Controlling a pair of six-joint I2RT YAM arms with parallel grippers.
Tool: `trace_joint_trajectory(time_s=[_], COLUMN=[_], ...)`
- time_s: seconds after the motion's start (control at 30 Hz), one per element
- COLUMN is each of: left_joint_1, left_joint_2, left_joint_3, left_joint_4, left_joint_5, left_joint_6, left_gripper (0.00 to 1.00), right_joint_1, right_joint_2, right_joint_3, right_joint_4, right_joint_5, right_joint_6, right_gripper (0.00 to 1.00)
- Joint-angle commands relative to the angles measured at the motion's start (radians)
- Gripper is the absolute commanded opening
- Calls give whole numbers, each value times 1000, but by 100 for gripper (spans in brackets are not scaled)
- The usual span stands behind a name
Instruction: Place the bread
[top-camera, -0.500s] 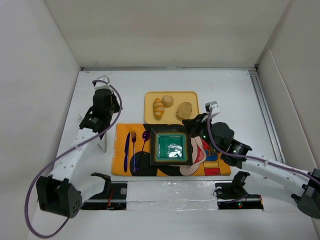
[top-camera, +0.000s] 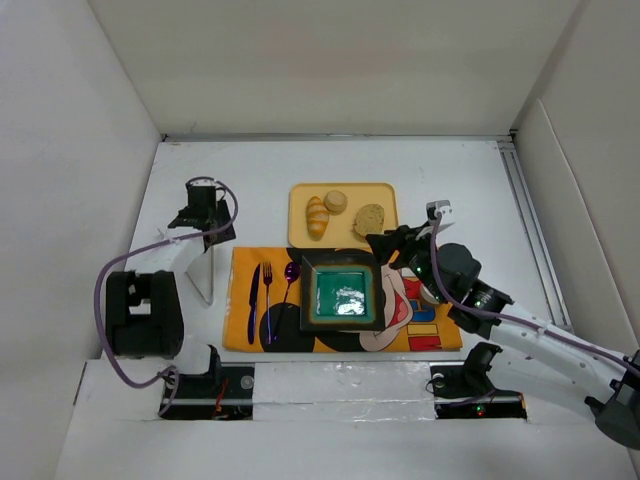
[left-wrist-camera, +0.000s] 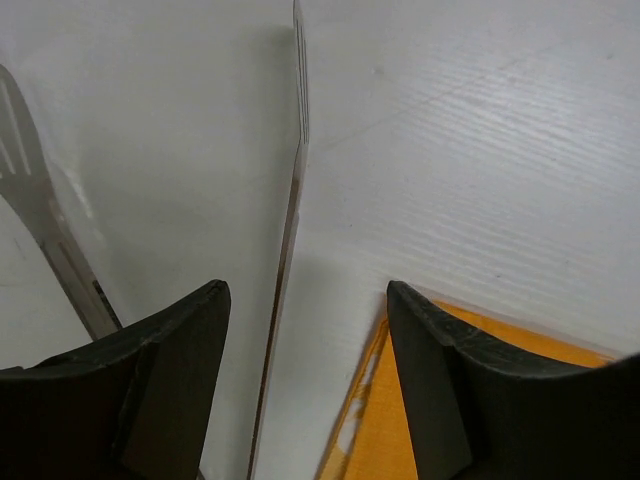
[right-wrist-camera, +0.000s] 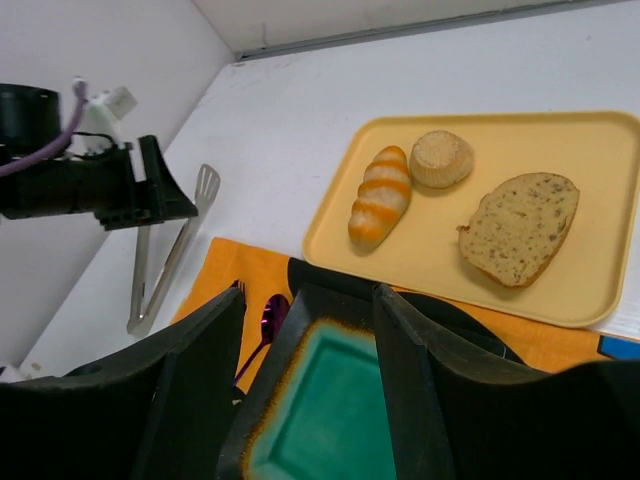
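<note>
Right wrist view has all the bread (top-camera: 335, 202) sitting on the yellow tray (right-wrist-camera: 600, 150): striped roll (right-wrist-camera: 379, 198) on the left, round bun (right-wrist-camera: 441, 158) just beside it, brownish slice (right-wrist-camera: 520, 228) on the right. The right hand (right-wrist-camera: 308, 300) hangs by the tray-side corner of the green plate (right-wrist-camera: 330, 400), fingers spread, holding nothing. The left hand (left-wrist-camera: 305, 300) is over the bench (top-camera: 450, 170) beside the orange placemat (left-wrist-camera: 400, 430), also spread wide, with one arm of the metal tongs (left-wrist-camera: 290, 200) showing between its fingers.

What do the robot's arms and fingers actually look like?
The left arm and right arm are slim white tubes with chunky black joints, and a purple cable loops along each. Each ends in two broad, black, wedge-shaped fingers.
</note>
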Motion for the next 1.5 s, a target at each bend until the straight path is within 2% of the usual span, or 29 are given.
trace_joint_trajectory(time_s=[0.0,0.2,0.3,0.4,0.43,0.47,0.67,0.8,0.83,0.9,0.97,1.0,1.07,1.1,1.2,1.23,1.27,1.3,1.33,1.4,1.43,1.47], left_joint_1=[-1,-1,-1,-1,-1,-1,-1,-1,-1,-30,-75,-75,-75,-75,-75,-75,-75,-75,-75,-75,-75,-75], left_joint_2=[52,178,219,262,290,301,241,82,6,-67,-177,-178,-260,-291,-388,-426,-441,-455,-475,-491,-506,-518], left_joint_3=[59,99,122,132,138,147,190,193,189,167,162,162,147,120,61,43,23,-23,-41,-101,-124,-184], left_joint_4=[-17,-45,-68,-74,-94,-106,-149,-141,-122,-100,-74,-74,-24,3,134,237,295,352,470,587,727,816], left_joint_5=[-3,-55,-81,-104,-113,-136,-228,-265,-250,-180,-119,-80,35,140,407,478,606,655,699,808,846,906], left_joint_6=[32,38,44,50,50,47,21,-11,-14,-13,-16,-25,-60,-75,-141,-161,-181,-242,-278,-382,-428,-474], left_gripper=[59,50,40,17,4,0,0,0,0,0,0,0,0,0,0,0,0,0,0,0,0,0], right_joint_1=[-9,-18,-18,-18,-18,-18,-27,-36,-36,-36,-36,-36,-36,-36,-27,-27,-27,-27,-27,-18,-18,-9], right_joint_2=[-19,-15,-22,-36,-48,-56,-73,-43,-30,2,28,34,43,45,54,62,66,68,73,86,95,126], right_joint_3=[-3,3,-3,-3,1,-2,-14,-26,-16,10,17,18,27,32,38,44,64,75,86,101,99,95], right_joint_4=[36,27,27,23,10,6,10,56,50,18,33,44,52,50,67,65,49,41,35,45,97,131], right_joint_5=[-21,-32,-10,-29,-30,-11,-12,-41,-58,-105,-153,-180,-251,-266,-288,-294,-314,-317,-358,-418,-447,-527], right_joint_6=[1,1,-1,-4,-7,-7,-4,-4,-13,-24,-33,-36,-47,-51,-53,-48,-48,-48,-41,-3,11,28], right_gripper=[60,60,60,60,59,59,50,34,14,0,0,0,0,0,17,24,30,35,46,57,68,71])
